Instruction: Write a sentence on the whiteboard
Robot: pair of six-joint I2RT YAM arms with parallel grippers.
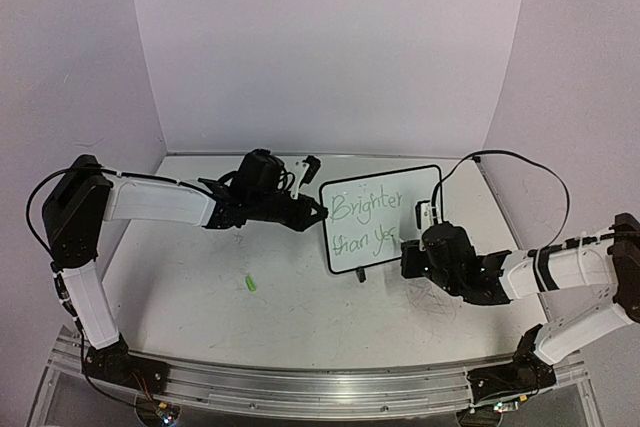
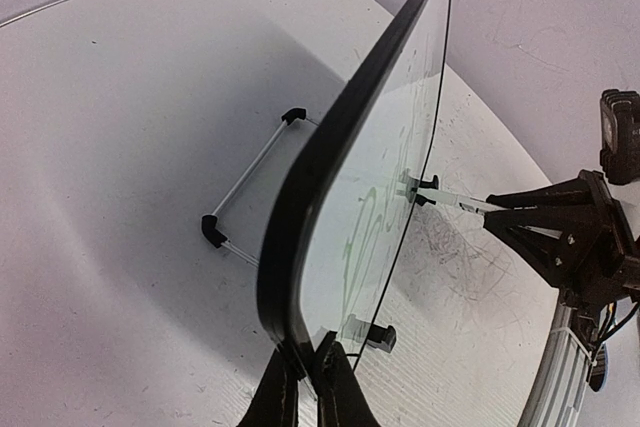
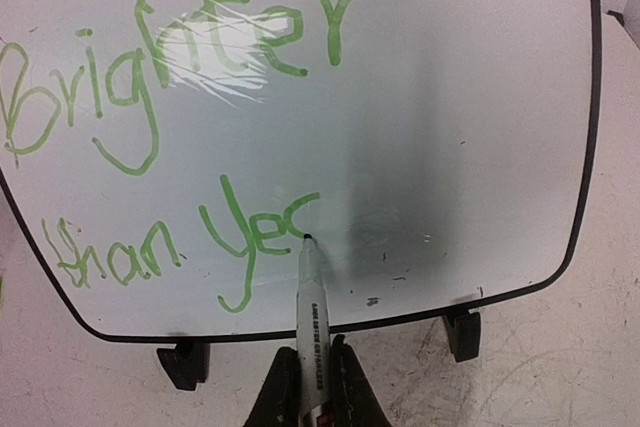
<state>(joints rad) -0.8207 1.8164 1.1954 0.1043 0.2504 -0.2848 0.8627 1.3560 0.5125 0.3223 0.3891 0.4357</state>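
Note:
The whiteboard [image 1: 422, 185] stands propped on the table, right of centre. Green handwriting, the sentence [image 1: 365, 209], reads "Brighter" with "than Ye" and a part-formed letter below it [image 3: 150, 77]. My left gripper [image 1: 322, 212] is shut on the whiteboard's left edge; the left wrist view shows the fingers [image 2: 305, 387] pinching the black frame [image 2: 330, 147]. My right gripper [image 1: 408, 247] is shut on a white marker [image 3: 312, 307], gripper [image 3: 313, 387] low in front of the board. The marker tip touches the whiteboard [image 3: 460, 97] just after the last green stroke.
A small green cap [image 1: 249, 284] lies on the table left of the board. A wire stand [image 2: 250, 182] with black feet props the board from behind. White walls close in the back and sides. The right arm's cable [image 1: 500, 157] loops above the board's right corner.

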